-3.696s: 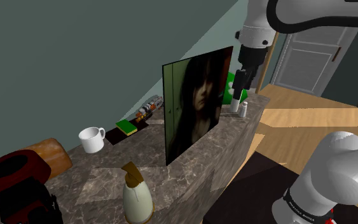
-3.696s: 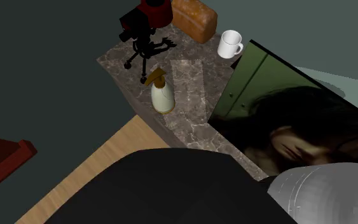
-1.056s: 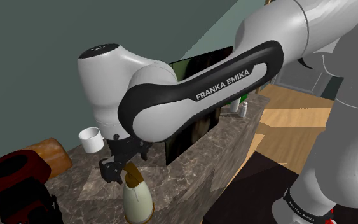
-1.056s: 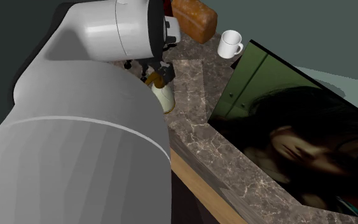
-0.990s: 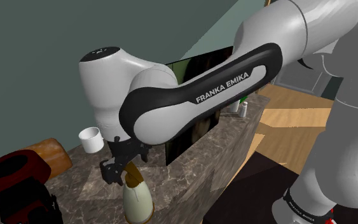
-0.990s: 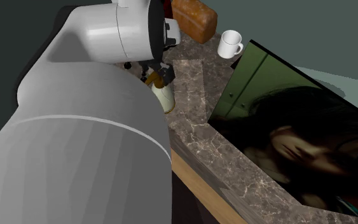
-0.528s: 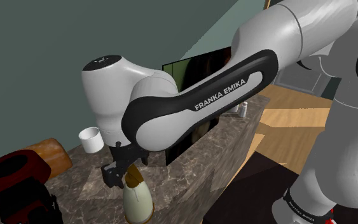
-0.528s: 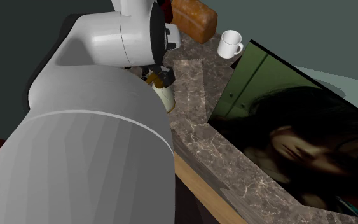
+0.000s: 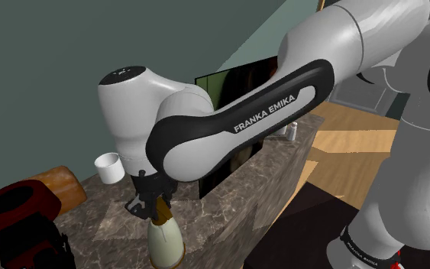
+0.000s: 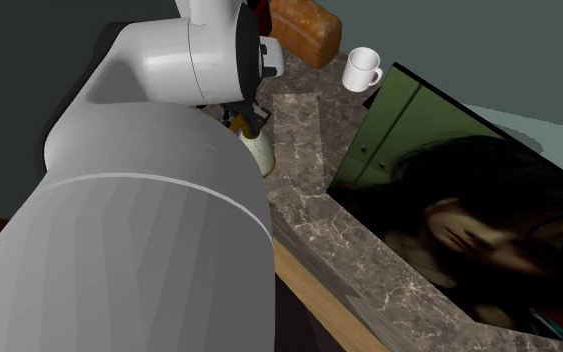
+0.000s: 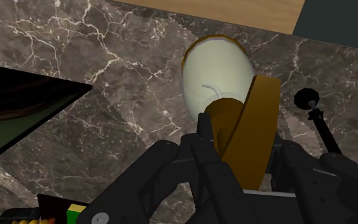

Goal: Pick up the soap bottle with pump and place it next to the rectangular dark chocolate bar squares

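Observation:
The soap bottle is a cream, egg-shaped body with a brown pump and stands upright near the marble counter's front edge. My gripper hangs straight over it, shut on the pump. In the wrist view the black fingers clasp the brown pump head from both sides, above the cream body. In the second exterior view the gripper sits on top of the bottle, half hidden by the arm. A dark brown slab, perhaps the chocolate, lies beside a green and yellow sponge.
A white mug and a bread loaf stand at the counter's back. A red and black appliance is close to the bottle. An upright portrait panel splits the counter. A small white shaker stands at the far end.
The fingers, open around the pump half a second ago, have closed on it. The arm has barely moved and the bottle stands where it was.

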